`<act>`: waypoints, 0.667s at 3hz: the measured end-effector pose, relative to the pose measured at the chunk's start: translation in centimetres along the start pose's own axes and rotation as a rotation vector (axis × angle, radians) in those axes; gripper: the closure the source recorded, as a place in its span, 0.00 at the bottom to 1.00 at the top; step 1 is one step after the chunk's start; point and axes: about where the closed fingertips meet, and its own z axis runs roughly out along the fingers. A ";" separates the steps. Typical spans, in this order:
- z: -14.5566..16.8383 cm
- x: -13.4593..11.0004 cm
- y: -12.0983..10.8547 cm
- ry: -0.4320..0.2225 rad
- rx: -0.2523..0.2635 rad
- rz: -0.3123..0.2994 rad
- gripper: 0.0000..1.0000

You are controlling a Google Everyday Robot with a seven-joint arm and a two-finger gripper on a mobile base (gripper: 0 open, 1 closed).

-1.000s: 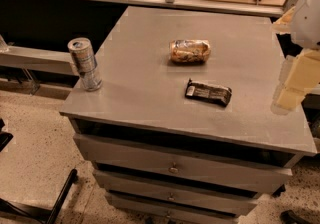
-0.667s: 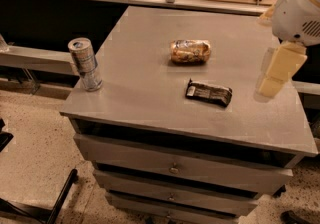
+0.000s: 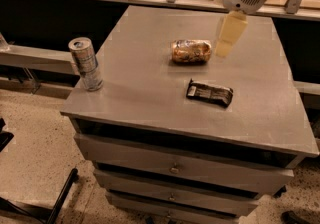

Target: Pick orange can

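Observation:
The orange can (image 3: 190, 51) lies on its side near the middle of the grey cabinet top (image 3: 145, 93), its orange-gold and brown print facing up. My gripper (image 3: 228, 38) hangs from the white arm at the upper right. Its pale fingers sit just right of the can and a little above it, close to the can's right end. It holds nothing.
A taller slim silver can (image 3: 86, 64) stands upright near the top's left edge. A flat dark snack wrapper (image 3: 210, 93) lies in front of the orange can. The cabinet has drawers below. A counter with metal posts runs along the back.
My arm and gripper have swung left from the cabinet's right edge to just beside the orange can. The cans and the wrapper have not moved.

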 end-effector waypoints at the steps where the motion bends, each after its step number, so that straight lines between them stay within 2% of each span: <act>1: 2.6 -4.0 -3.8 -0.003 -0.003 -0.038 0.00; 2: 5.5 -7.0 -5.7 0.030 -0.003 -0.078 0.00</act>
